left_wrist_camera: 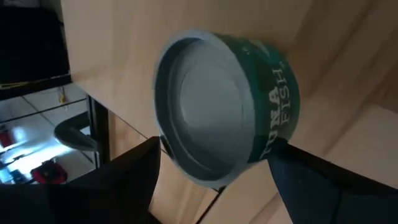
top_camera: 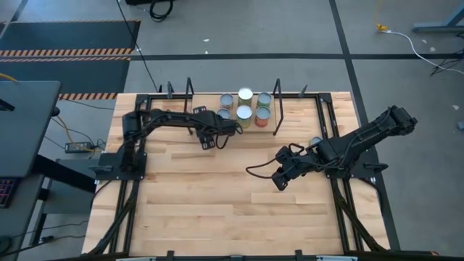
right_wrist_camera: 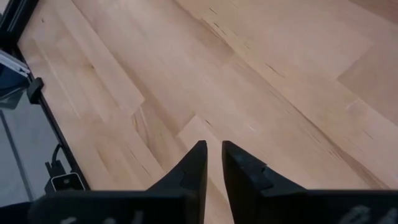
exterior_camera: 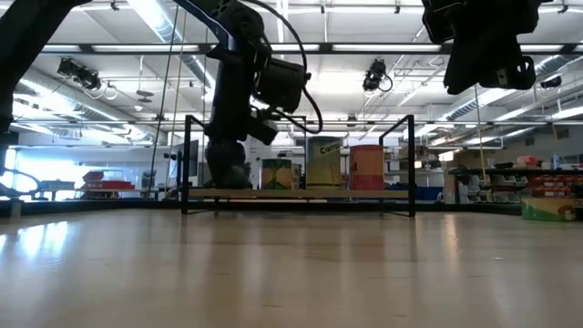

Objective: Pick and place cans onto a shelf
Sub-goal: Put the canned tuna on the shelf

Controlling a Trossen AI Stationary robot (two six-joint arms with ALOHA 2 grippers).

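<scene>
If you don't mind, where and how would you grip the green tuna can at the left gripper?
Probably across the tuna can side wall, fingers on opposite sides of its label. It is short and round with a flat lid, and the open left gripper already straddles it.

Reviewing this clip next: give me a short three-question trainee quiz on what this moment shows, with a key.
1. True or false: the right gripper holds a can.
2. Which can sits between the fingers of the left gripper? A) an orange-labelled can B) the green tuna can C) a yellow-labelled can
3. Fill in: the cans already placed stand on the ____ at the table's far edge.

Key
1. False. Its fingers are nearly together over the bare tabletop, with nothing between them.
2. B. The left gripper's fingers stand spread on either side of the green tuna can at the shelf.
3. shelf.
</scene>
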